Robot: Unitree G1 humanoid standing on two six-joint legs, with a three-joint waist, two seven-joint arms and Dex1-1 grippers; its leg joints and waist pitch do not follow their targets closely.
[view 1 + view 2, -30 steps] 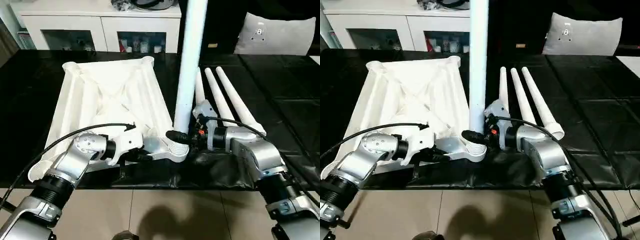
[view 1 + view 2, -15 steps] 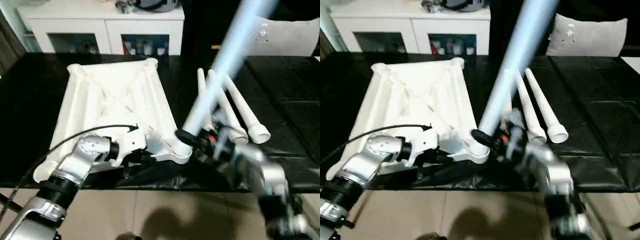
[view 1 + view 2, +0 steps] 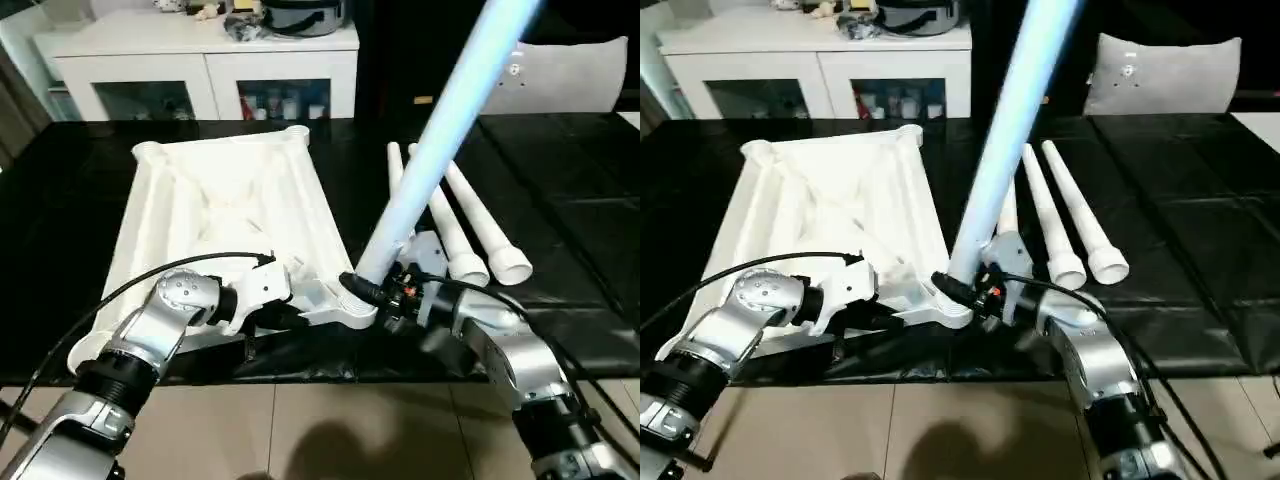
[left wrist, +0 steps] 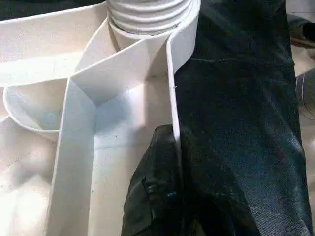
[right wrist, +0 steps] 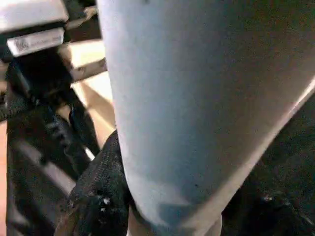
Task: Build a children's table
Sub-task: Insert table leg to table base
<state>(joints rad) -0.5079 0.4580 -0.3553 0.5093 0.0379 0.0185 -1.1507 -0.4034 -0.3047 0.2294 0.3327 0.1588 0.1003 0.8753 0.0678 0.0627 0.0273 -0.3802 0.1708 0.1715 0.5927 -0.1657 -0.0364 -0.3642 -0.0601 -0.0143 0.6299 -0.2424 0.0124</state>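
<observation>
While the right gripper [image 3: 372,293] is clamping its black fingers around the base of the raised leg [image 3: 440,150], that leg is leaning away toward the robot's right instead of standing straight over the near corner socket [image 3: 352,308]. The job calls for bringing the tube upright first, then pressing it down along the socket's axis, not pushing sideways against the ribbed collar. The left gripper [image 3: 285,312] is sitting at the tabletop's [image 3: 225,210] near edge, one dark finger [image 4: 157,196] lying against the rim wall beside the socket; whether it is actually pinching that rim, I cannot tell. It is best used as a brace so the upside-down tabletop is not sliding on the black mat [image 3: 560,230]. Three spare legs [image 3: 450,225] are lying side by side just right of the tabletop, near the working arm's sweep.
</observation>
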